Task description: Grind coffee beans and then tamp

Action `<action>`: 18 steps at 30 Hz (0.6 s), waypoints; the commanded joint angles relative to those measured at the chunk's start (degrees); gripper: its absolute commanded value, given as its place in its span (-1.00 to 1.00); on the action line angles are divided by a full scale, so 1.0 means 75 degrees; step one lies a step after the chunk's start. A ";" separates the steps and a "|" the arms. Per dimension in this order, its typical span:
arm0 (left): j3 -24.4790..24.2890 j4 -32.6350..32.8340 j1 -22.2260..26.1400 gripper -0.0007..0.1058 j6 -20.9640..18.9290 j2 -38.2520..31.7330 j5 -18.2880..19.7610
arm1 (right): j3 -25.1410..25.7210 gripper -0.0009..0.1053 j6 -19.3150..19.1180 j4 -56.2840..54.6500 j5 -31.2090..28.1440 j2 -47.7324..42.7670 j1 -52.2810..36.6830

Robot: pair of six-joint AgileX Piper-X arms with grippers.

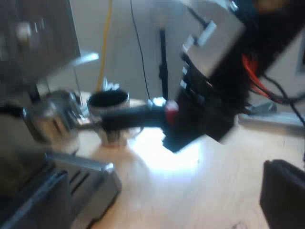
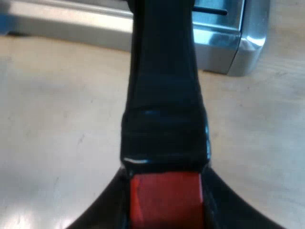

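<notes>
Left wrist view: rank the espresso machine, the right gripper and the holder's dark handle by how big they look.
1. espresso machine, largest, though cut off at the edge.
2. right gripper, close behind.
3. holder's dark handle, clearly smallest.

You've got a holder (image 1: 59, 119) with a shiny silver head, glossy black handle (image 2: 162, 95) and plain red end (image 2: 164, 195), a black right gripper (image 2: 164, 210), a silver-grey espresso machine (image 1: 28, 43), and a pale wood-grain table (image 1: 200, 191).
</notes>
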State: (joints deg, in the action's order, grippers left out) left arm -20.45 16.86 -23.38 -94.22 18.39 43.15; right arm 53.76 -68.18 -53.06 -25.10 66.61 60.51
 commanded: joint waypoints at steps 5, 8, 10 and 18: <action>-0.0554 0.0803 -0.0032 0.65 -0.0089 -0.0024 -0.0011 | 0.0083 -0.98 -0.0547 0.0020 -0.0232 -0.0644 0.1118; -0.0567 0.0803 -0.0032 0.65 -0.0381 -0.0024 -0.0072 | -0.0066 -0.98 -0.0794 0.0179 -0.0225 -0.0691 0.1490; -0.0599 0.0803 -0.0032 0.65 -0.0523 -0.0024 -0.0136 | -0.0322 -0.98 -0.1042 0.0488 -0.0125 -0.0710 0.1682; -0.0627 0.1540 -0.0067 0.65 -0.0287 0.0232 -0.0328 | -0.1389 -0.98 -0.1115 0.1541 0.0185 -0.0704 0.1959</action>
State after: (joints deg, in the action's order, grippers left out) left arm -24.78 27.49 -23.38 -96.42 19.57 41.41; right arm 44.82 -75.91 -45.60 -22.34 61.99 75.36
